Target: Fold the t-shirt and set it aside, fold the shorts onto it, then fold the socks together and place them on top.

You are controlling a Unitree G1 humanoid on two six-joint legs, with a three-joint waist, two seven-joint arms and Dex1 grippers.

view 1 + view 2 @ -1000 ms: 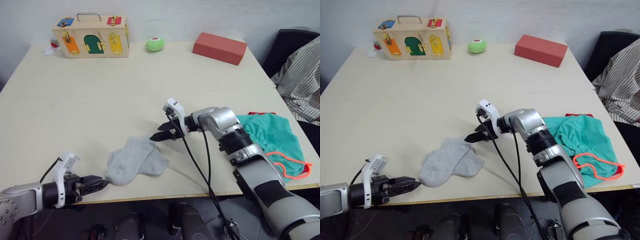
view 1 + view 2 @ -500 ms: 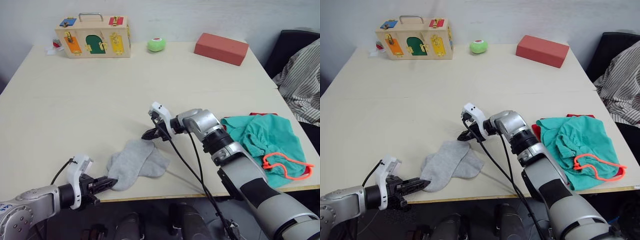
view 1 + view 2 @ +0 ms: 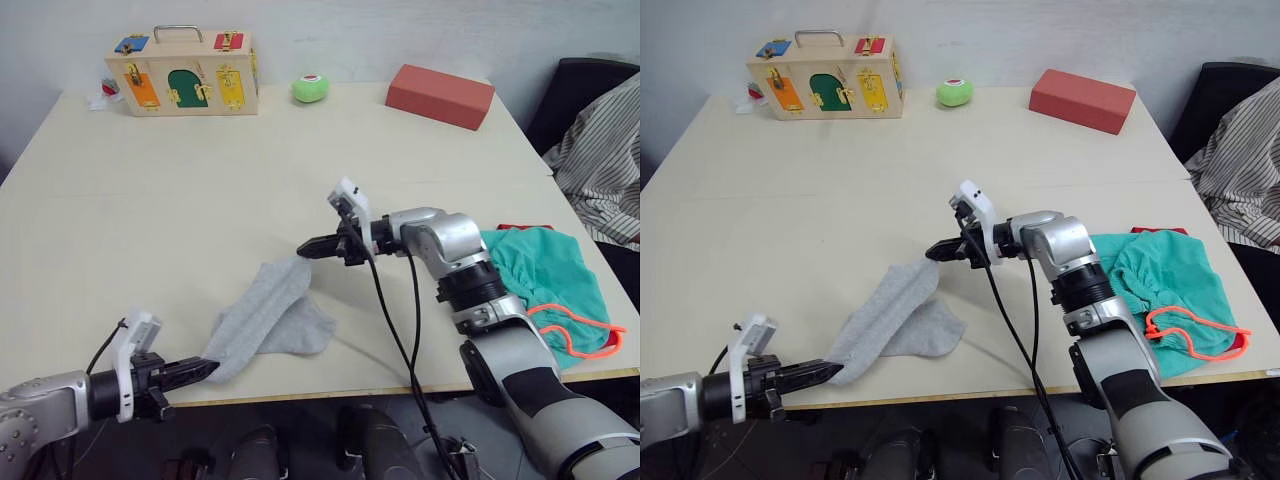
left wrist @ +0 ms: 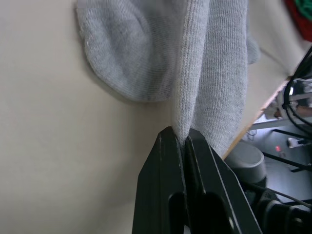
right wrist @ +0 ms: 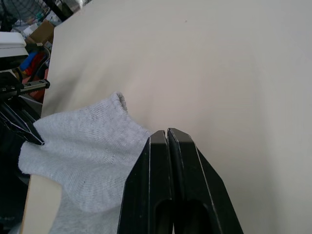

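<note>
Socks (image 3: pixel 268 315) stretched between left tool (image 3: pixel 205 368) and right tool (image 3: pixel 308 246); each clenched on an end

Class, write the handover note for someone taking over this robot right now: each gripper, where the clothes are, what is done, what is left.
Left gripper: shut on one end of a grey sock at the table's near edge.
Right gripper: shut on that sock's far end, stretching it.
Second sock lies flat underneath.
Shorts sit bunched on the t-shirt at the table's right side.
Left: pair the socks, fold them, place them on the shorts.
</note>
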